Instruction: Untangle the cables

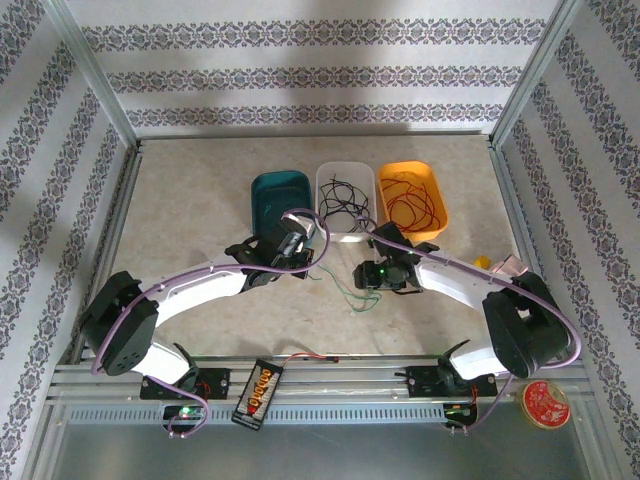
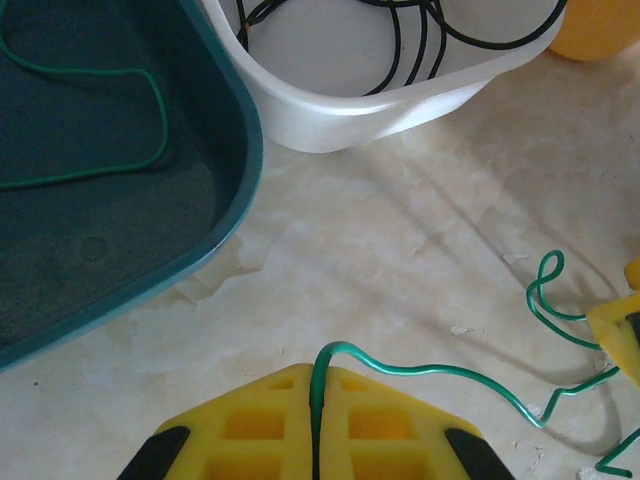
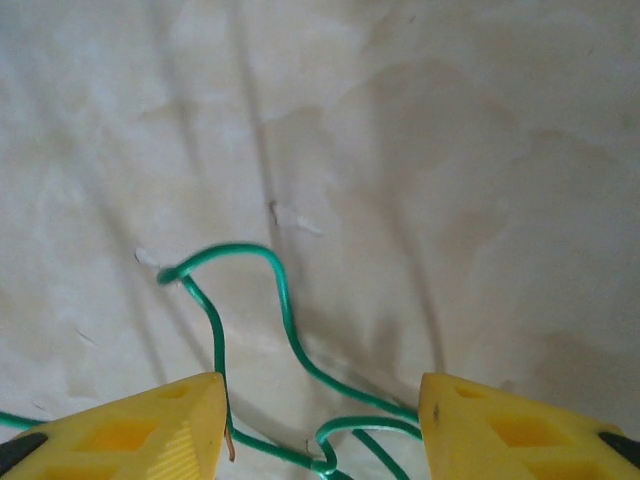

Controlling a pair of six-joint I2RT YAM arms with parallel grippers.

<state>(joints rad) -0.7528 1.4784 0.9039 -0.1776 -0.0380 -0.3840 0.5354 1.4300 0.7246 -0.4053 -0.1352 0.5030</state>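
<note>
The left gripper (image 2: pixel 318 378) is clamped on a green wire (image 2: pixel 470 380) that trails across the table (image 3: pixel 400 150) to the right gripper (image 3: pixel 320 388), whose fingers are spread apart on either side of it. A second green wire (image 2: pixel 150 90) lies in the teal tray (image 2: pixel 240 150), black wires (image 2: pixel 420 40) in the white tray (image 2: pixel 340 125), and red wires (image 1: pixel 408 203) in the orange tray (image 1: pixel 425 180).
</note>
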